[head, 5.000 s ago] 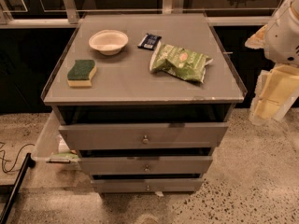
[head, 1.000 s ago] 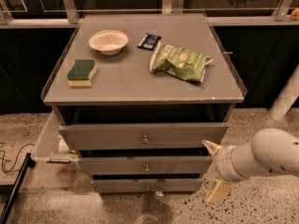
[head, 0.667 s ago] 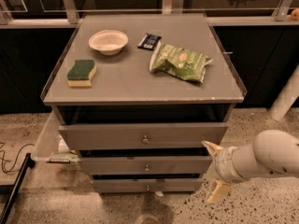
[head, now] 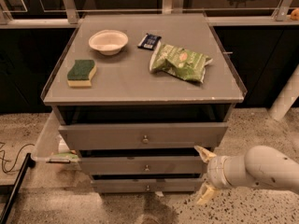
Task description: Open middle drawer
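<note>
The middle drawer [head: 117,165] is a low grey front with a small round metal knob [head: 146,168], between the taller top drawer [head: 103,135] and the narrow bottom drawer [head: 121,185]. All three fronts look shut or nearly shut. My gripper [head: 204,174] is at the right end of the middle drawer front, to the right of the knob and apart from it. Its two pale fingers [head: 203,153] are spread open, one above the other, holding nothing.
The cabinet top [head: 131,85] holds a white bowl [head: 108,41], a green and yellow sponge [head: 81,73], a green chip bag [head: 180,62] and a small dark packet [head: 149,41]. A clear bin [head: 46,146] stands left of the cabinet. A cable [head: 9,160] lies on the floor.
The arm came down from the upper right to the front of the drawers. Over the last second the gripper has edged slightly left towards the middle drawer. The drawers have not moved.
</note>
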{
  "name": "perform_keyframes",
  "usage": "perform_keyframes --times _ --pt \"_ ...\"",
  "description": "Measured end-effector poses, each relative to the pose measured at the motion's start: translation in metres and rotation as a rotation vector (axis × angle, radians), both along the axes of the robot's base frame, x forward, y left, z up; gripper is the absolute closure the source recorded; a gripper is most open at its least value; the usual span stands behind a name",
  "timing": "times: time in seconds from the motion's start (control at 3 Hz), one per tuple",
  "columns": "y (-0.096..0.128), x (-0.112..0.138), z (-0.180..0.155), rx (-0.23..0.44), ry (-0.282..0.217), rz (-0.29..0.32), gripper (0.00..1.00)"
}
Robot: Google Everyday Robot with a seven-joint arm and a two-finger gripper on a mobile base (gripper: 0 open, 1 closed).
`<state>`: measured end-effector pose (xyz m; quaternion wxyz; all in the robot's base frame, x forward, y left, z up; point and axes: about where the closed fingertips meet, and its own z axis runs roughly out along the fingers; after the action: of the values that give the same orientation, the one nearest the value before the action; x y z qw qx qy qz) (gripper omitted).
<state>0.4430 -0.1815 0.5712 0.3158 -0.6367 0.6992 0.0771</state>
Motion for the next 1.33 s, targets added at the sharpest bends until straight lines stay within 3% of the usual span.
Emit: perform_keyframes --times 0.67,1.33 --pt "0.011 0.021 -0.061 0.103 -0.108 0.041 0.00" --pt "0.017 0.018 -0.062 0.075 -0.104 0.054 0.00"
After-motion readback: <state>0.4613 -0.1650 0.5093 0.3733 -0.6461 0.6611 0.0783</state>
